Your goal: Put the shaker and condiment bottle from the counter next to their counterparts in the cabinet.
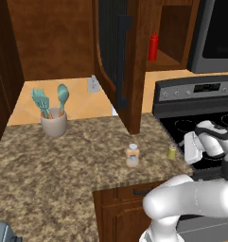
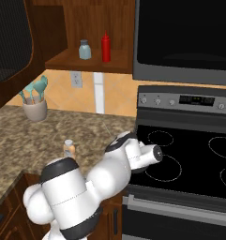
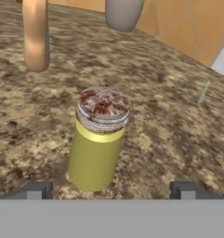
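I see the arm (image 1: 191, 201) bent low and reaching forward, its white links folded near the base with the wrist (image 1: 207, 139) turned toward the shaker on the counter. In the hand view I read the gripper (image 3: 111, 189) as wide open, both dark fingertips (image 3: 35, 189) well apart, holding nothing.

A small yellow-green shaker (image 3: 98, 145) with a rust-speckled cap stands upright on the speckled counter (image 1: 63, 160), near its stove-side edge. Just beside it, apart, stands a peach condiment bottle (image 1: 132, 155), also upright. In the open cabinet (image 2: 86, 63), a red bottle (image 2: 106, 47) stands beside a grey-blue jar (image 2: 85, 49).
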Motion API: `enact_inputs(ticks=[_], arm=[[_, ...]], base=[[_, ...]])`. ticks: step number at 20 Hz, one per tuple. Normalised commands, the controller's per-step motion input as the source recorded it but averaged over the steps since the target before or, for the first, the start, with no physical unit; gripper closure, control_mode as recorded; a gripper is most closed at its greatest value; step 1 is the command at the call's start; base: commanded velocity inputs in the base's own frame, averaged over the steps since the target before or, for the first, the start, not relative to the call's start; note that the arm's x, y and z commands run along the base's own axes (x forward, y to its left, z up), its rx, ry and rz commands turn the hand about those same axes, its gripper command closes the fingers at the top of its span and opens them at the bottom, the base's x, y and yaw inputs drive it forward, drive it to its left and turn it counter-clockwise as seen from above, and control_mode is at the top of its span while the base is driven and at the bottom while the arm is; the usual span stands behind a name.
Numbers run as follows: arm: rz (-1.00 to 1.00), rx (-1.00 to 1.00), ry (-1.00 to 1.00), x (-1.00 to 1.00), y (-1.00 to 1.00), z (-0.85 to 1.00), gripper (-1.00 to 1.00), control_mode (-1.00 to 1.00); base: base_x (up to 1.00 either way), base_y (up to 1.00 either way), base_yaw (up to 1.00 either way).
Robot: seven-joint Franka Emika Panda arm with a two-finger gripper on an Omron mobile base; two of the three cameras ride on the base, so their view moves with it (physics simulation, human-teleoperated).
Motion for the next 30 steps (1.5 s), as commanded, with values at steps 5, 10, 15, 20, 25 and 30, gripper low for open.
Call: enact_inputs(ticks=[5,10,15,20,25,30], arm=[[0.0,0.0,0.07,0.04,0.0,-0.04,-1.0,-1.0],[0.0,0.0,0.03,0.0,0.0,-0.04,-1.0,-1.0],[0.0,0.0,0.0,0.0,0.05,-0.11,-1.0,-1.0],[0.0,0.0,0.0,0.0,0.13,-0.1,-1.0,-1.0],[0.0,0.0,0.0,0.14,0.05,-0.05,-1.0,-1.0],[0.0,0.0,0.0,0.24,0.06,-0.06,-1.0,-1.0]], base=[[0.0,0.0,0.0],[0.0,0.0,0.0],[0.0,0.0,0.0],[0.0,0.0,0.0],[0.0,0.0,0.0],[0.0,0.0,0.0]])
